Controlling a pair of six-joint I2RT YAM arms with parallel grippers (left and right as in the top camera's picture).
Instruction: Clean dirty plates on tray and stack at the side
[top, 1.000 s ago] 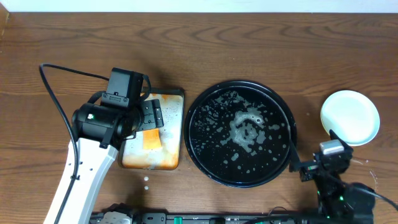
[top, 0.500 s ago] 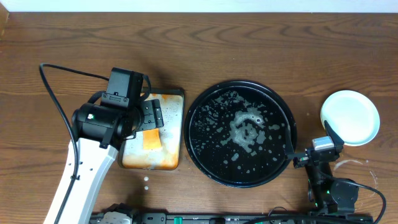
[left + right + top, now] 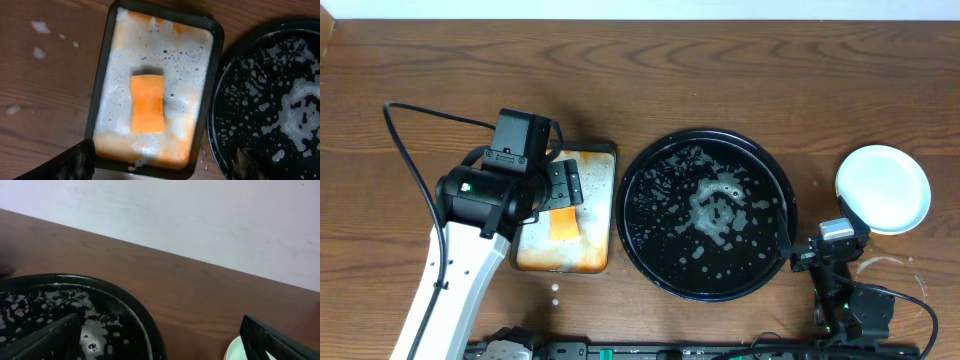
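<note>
The large round black tray [image 3: 665, 225] sits mid-table, wet with foam and with no plate on it; it also shows in the left wrist view [image 3: 260, 90] and the right wrist view [image 3: 115, 320]. A pale round plate [image 3: 883, 189] lies on the bare wood at the right; I cannot tell whether others lie under it. Its edge shows in the right wrist view [image 3: 235, 353]. My right gripper [image 3: 818, 232] [image 3: 160, 347] is open and empty, low between the tray's right rim and the plate. My left gripper [image 3: 560, 185] [image 3: 160, 167] is open and empty above the rectangular tray.
A rectangular dark tray [image 3: 602, 170] [image 3: 216, 75] holding orange-stained foam and an orange sponge [image 3: 563, 224] [image 3: 147, 103] stands just left of the round tray. Foam drops [image 3: 555, 291] lie on the wood in front of it. A pale wall runs behind the table.
My right gripper has shifted left and a little back, toward the round tray's right rim. The left arm, sponge and plate have not moved.
</note>
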